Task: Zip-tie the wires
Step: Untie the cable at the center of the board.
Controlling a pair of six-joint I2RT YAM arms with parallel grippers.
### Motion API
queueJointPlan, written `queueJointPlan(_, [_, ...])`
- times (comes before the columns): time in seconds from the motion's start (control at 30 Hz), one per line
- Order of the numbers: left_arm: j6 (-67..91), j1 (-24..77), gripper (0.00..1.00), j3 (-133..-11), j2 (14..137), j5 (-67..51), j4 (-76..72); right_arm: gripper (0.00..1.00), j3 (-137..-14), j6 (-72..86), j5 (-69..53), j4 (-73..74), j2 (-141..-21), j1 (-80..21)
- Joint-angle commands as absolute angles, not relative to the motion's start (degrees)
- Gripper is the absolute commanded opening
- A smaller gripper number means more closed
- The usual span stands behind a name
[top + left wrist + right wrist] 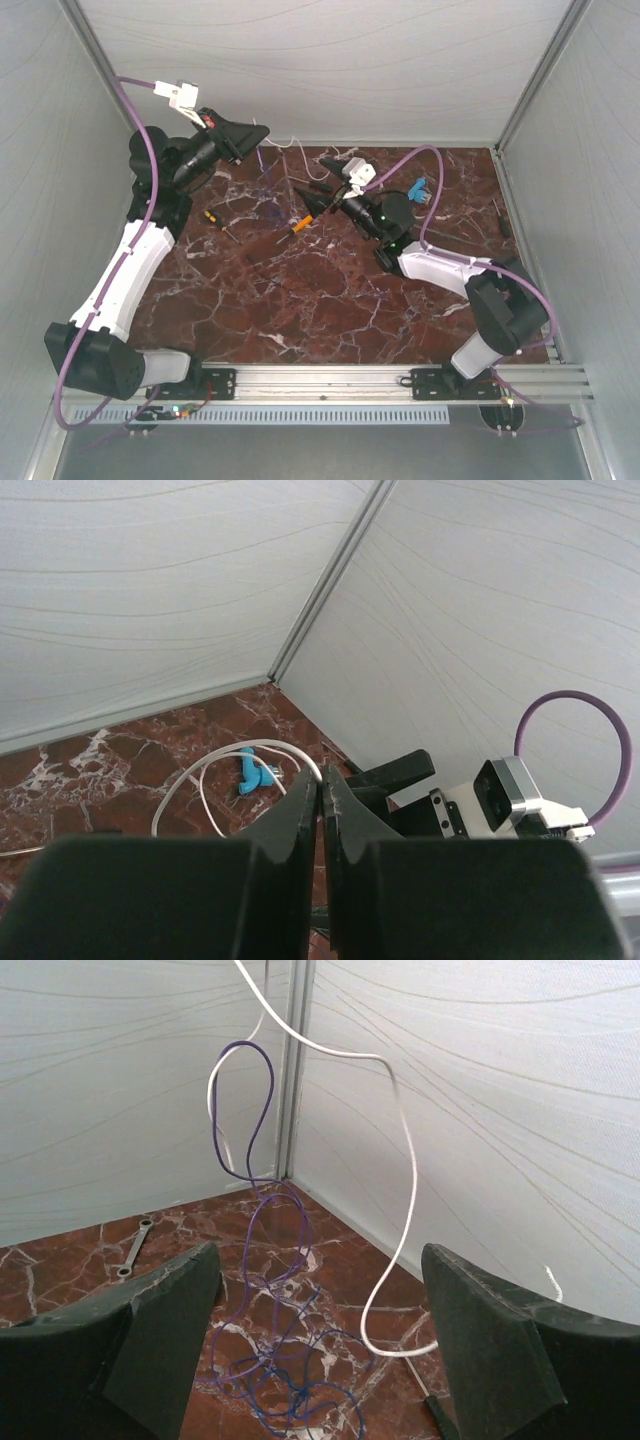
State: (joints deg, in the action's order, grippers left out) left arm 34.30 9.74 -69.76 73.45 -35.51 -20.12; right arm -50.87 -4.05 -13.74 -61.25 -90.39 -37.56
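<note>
The wires [262, 1260] are thin purple and whitish strands. They hang from above and end in a purple tangle on the marble [290, 1385]. My left gripper [262, 131] is raised near the back wall, shut on the wires. In the left wrist view a white strand [205, 775] comes out right at the closed tips of the left gripper [322, 785]. My right gripper [310, 178] stands open, low over the table. In the right wrist view the hanging purple loops and a white strand [408, 1170] lie ahead of the right gripper [320, 1255], between its fingers and untouched.
An orange-handled screwdriver [298, 225] and a second small screwdriver [215, 218] lie on the marble tabletop [330, 300]. A blue plastic part [418, 190] sits behind the right arm. A wrench [135, 1247] lies near the back left wall. White walls close in three sides.
</note>
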Motion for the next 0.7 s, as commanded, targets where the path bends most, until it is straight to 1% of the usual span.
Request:
queueJointPlan(0.0, [34.09,9.43,0.00,-70.05,72.29,-38.17,-24.51,0.80,-53.96,-6.06,-16.23,-60.15,-91.74,-37.87])
queueJointPlan(0.27, [33.98,9.41,0.00,-70.06,71.92,-39.21,-24.61,0.80,-56.42,-7.03,-17.14,-54.37,-93.49,-36.54])
queueJointPlan(0.5, [33.93,9.49,0.00,-69.87,72.15,-40.03,-24.70,0.79,-59.29,-11.90,-25.61,-46.87,-94.45,-36.18])
queueJointPlan(0.6, [33.84,9.49,0.00,-69.79,72.16,-40.09,-24.78,0.76,-60.45,-12.80,-30.14,-43.61,-94.61,-35.33])
queueJointPlan(0.67, [33.75,9.47,0.00,-69.75,72.24,-40.25,-24.77,0.73,-60.48,-13.62,-30.41,-43.44,-94.60,-34.80])
